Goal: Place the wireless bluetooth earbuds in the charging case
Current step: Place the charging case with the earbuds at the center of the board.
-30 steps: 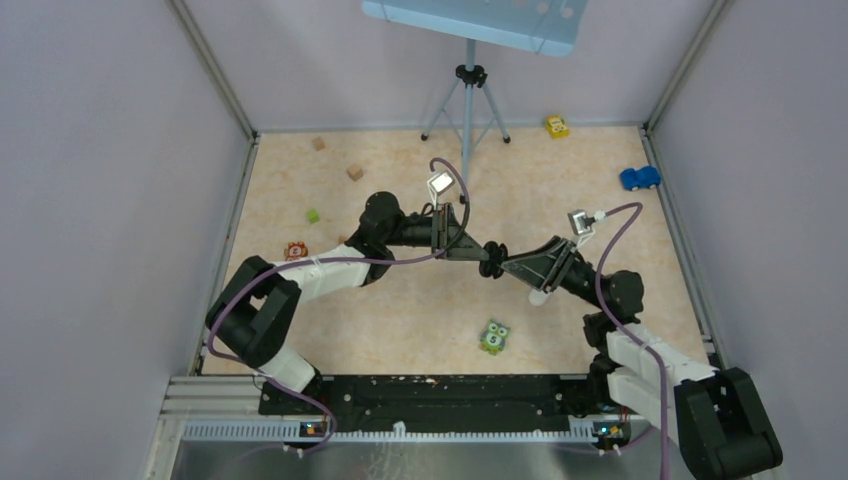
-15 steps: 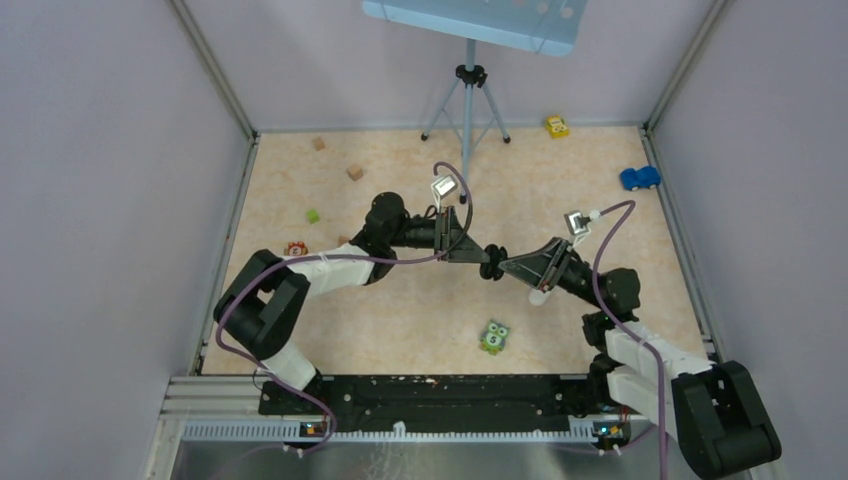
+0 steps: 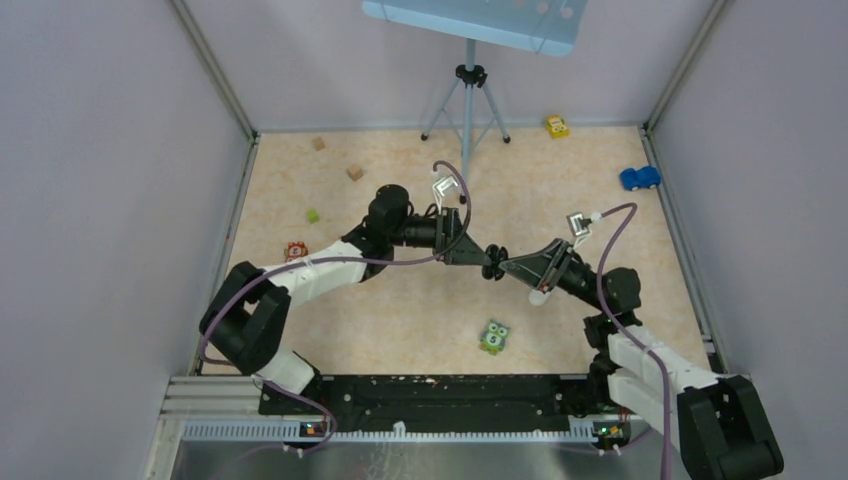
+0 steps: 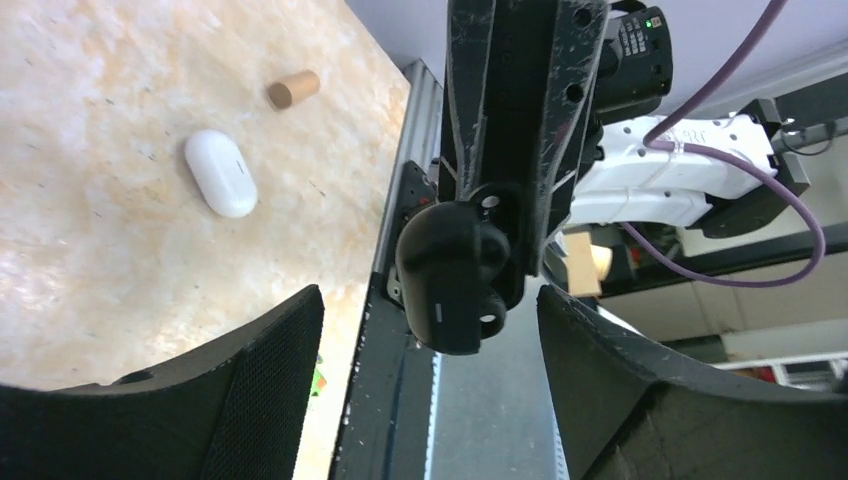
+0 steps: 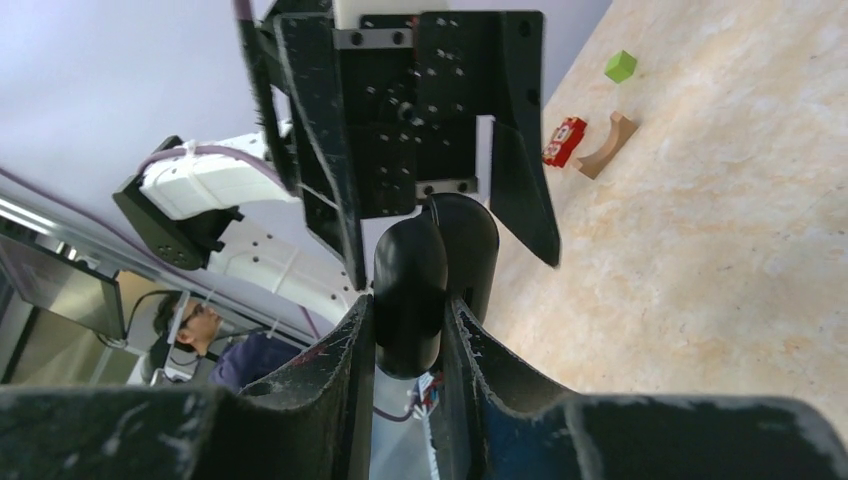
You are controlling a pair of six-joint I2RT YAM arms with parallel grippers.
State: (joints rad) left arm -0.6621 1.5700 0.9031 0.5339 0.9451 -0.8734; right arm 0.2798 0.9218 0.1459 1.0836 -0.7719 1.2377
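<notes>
Overhead top view, wrist views face-to-face, close

No words can be read, only a number. The green owl toy (image 3: 494, 337), nearer the arm bases than the right pincer (image 3: 500, 265), has the number 5 on it.

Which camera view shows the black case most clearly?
The left wrist view: the black case appears nearly whole and close. In the right wrist view, the right end effector grips it and partly covers it. The top view shows only a tiny dark shape.
</notes>
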